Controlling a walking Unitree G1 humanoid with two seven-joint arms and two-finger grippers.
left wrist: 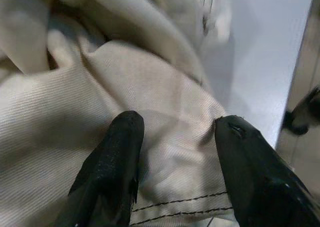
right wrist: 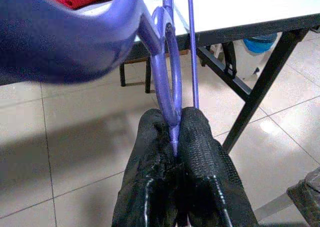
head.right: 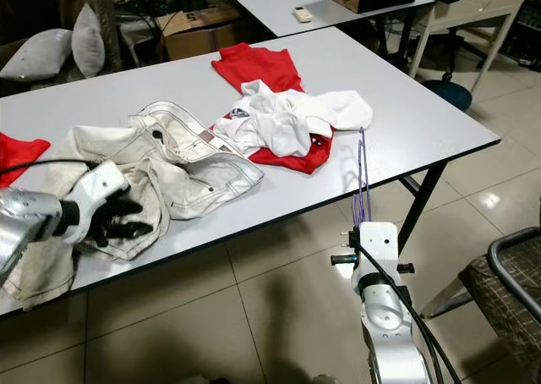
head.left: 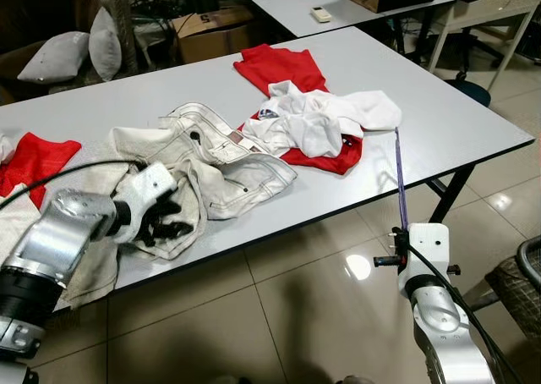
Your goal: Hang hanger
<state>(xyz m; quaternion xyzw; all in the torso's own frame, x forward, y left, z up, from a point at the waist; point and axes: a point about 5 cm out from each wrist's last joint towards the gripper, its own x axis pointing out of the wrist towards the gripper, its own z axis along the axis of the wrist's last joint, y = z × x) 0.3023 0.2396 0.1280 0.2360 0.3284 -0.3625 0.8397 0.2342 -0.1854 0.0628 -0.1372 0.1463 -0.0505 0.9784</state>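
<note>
Head camera, left eye: I have the right gripper low in the lower right of the frame, just off the near edge of the bench. The purple hanger stands up from it as a thin line, its long axis running almost straight up the frame, with the far end reaching the white garment that lies on the red one. So the hanger sits above and ahead of my right jaws, edge-on to me. My left gripper is at the lower left, down on the cream jeans near the bench's front edge, well apart from the hanger.

Right eye: same layout, and here the hanger reads as two close purple strands rising from the right wrist toward the white cloth.

Left wrist: the jaws are spread wide, both black fingers resting on cream twill with a fold between them, nothing pinched. Bare bench shows at the upper right.

Right wrist: the jaws are clamped tight on the hanger's hook, the purple loop rising straight out from between the pads, the broad shoulder sweeping across the upper left of the frame. The bench leg and tiled floor lie beyond.

My read: the right arm owns the hanger, and the next move turns on that upright axis.
</note>
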